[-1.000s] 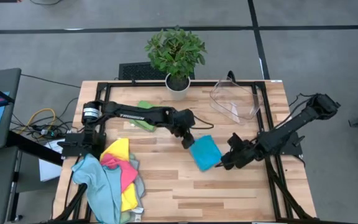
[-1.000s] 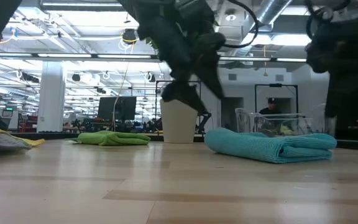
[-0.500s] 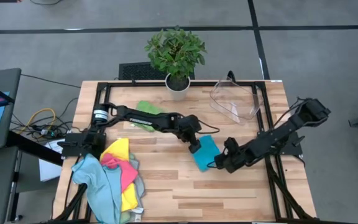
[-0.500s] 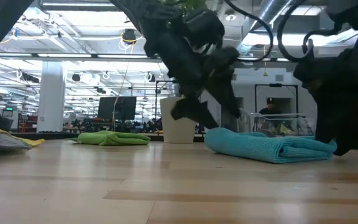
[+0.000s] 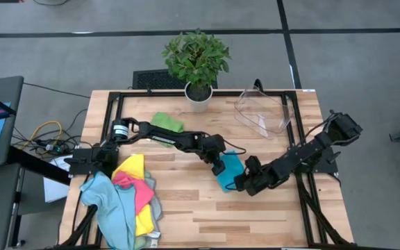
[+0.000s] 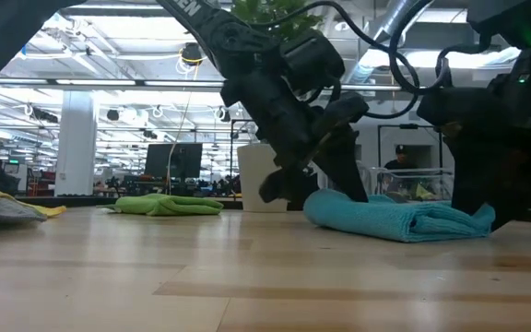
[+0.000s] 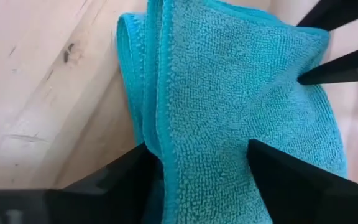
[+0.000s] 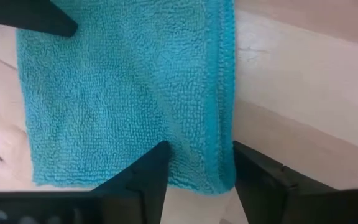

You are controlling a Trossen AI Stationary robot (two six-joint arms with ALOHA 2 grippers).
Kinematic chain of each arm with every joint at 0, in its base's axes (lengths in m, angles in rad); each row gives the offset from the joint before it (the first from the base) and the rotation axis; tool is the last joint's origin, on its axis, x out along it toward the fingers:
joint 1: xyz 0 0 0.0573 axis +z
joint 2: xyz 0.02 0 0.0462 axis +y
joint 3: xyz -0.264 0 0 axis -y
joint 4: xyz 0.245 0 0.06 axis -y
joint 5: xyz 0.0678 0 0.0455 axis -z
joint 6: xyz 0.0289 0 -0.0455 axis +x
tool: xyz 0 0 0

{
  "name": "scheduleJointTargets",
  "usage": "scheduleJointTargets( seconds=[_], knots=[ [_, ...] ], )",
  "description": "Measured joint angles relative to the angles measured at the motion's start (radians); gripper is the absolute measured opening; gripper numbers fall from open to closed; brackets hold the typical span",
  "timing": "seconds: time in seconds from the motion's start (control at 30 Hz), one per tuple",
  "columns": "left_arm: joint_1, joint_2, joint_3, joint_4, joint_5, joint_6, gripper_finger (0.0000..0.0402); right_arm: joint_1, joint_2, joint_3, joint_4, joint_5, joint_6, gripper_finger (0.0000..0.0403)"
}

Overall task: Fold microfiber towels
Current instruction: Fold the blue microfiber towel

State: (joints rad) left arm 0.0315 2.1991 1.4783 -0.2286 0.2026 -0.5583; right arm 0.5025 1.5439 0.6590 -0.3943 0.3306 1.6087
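Note:
A folded teal microfiber towel (image 5: 229, 169) lies flat on the wooden table's middle (image 6: 399, 217). My left gripper (image 5: 221, 167) is low at its left end, open. In the left wrist view, one finger (image 7: 120, 177) stands beside the stacked edges and the other (image 7: 291, 180) over the top layer. My right gripper (image 5: 240, 184) is low at the towel's near right corner, open. One of its fingers (image 8: 145, 180) is over the cloth and the other (image 8: 260, 180) over bare wood. My left gripper slants down over the towel's stacked edges (image 7: 160, 124), one finger on each side; I cannot tell whether the fingertips touch the cloth. My right gripper slants down over the towel's hemmed side edge (image 8: 225, 137), one finger on each side; whether it touches also cannot be told.
A folded green towel (image 5: 167, 123) lies at the far left. A heap of pink, yellow and pale teal towels (image 5: 127, 198) hangs over the near left corner. A potted plant (image 5: 198, 94) and a clear plastic bin (image 5: 262, 111) stand along the far edge. Bare wood lies toward the near edge.
Both grippers have come down onto the teal towel. My left gripper moved right and toward the near edge, to the towel's left end. My right gripper moved left, to the towel's near right corner. The towel has stayed in place.

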Motion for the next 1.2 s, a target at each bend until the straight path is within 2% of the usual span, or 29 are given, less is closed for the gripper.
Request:
scheduleJointTargets(
  seconds=[0.13, 0.33, 0.4, 0.63, 0.77, 0.93, 1.07, 1.2],
  knots=[
    [-0.003, 0.004, 0.000, -0.018, -0.026, -0.010, 0.0190, -0.001, 0.000, 0.000, -0.008, -0.001, -0.001, 0.0179],
    [0.006, 0.007, -0.002, -0.026, -0.033, -0.046, 0.0045, -0.019, -0.018, -0.004, -0.017, 0.011, -0.072, 0.0152],
    [0.012, 0.007, -0.003, -0.030, -0.032, -0.087, 0.0015, -0.021, -0.057, -0.005, -0.025, 0.042, -0.087, 0.0148],
    [0.041, -0.029, -0.008, -0.095, -0.020, -0.087, 0.0006, 0.025, -0.296, -0.004, -0.190, 0.160, -0.037, 0.0151],
    [0.051, -0.072, -0.010, -0.223, -0.108, -0.060, 0.0005, 0.061, -0.348, -0.010, -0.223, 0.210, 0.037, 0.0155],
    [0.085, -0.131, -0.011, -0.356, -0.230, -0.080, 0.0004, 0.056, -0.274, -0.022, -0.177, 0.222, 0.095, 0.0159],
    [0.107, -0.170, -0.011, -0.481, -0.360, -0.222, 0.0006, 0.036, -0.167, -0.023, -0.001, 0.223, 0.066, 0.0159],
    [0.123, -0.204, -0.010, -0.593, -0.414, -0.306, 0.0015, 0.008, -0.076, -0.022, 0.143, 0.224, 0.005, 0.0156]
  ],
)
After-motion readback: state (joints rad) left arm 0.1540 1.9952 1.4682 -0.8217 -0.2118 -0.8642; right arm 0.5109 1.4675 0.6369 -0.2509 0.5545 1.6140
